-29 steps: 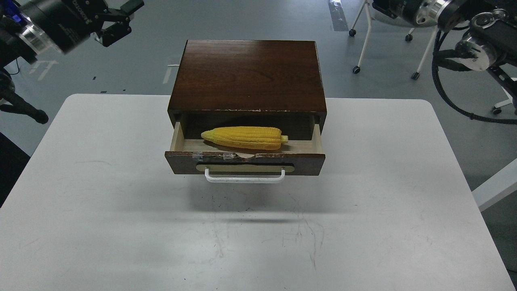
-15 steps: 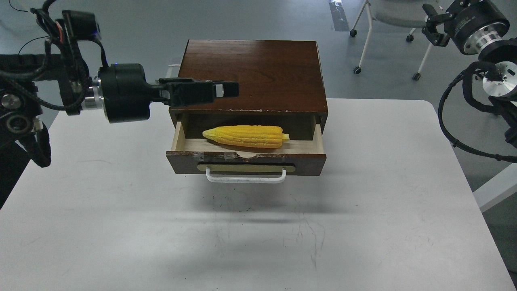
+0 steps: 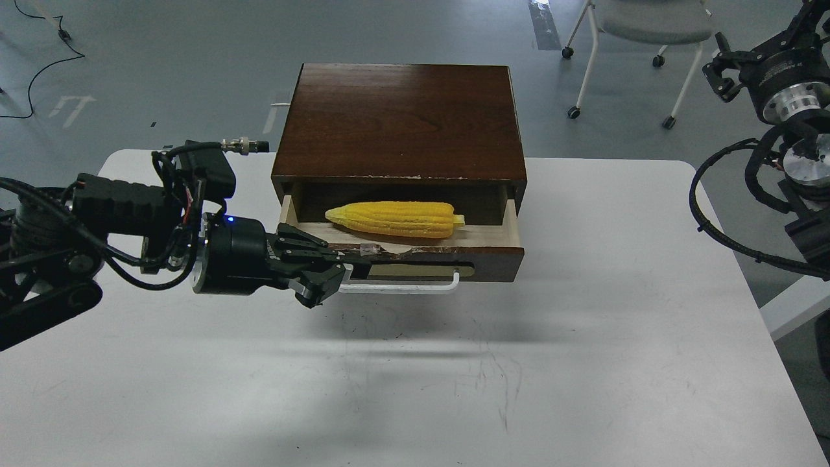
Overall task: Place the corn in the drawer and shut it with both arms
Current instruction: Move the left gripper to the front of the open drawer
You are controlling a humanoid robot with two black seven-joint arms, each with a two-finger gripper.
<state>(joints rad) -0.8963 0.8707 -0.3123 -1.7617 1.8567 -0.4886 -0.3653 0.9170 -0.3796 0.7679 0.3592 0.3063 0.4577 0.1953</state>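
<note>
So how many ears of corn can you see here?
1. The corn lies on its side inside the open drawer. The drawer's back part is hidden under the cabinet top, so more could be there.

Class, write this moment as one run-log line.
corn: in drawer | drawer: open | left gripper: at front's left end | right gripper: raised, off right

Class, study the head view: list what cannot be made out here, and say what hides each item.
- Left end of the drawer front and handle: covered by the left gripper in the head view.
- Whether that gripper touches the drawer: cannot tell from this angle.
- Right gripper: small and dark, fingers indistinct.
- Drawer interior behind the corn: shadowed by the cabinet top.
</note>
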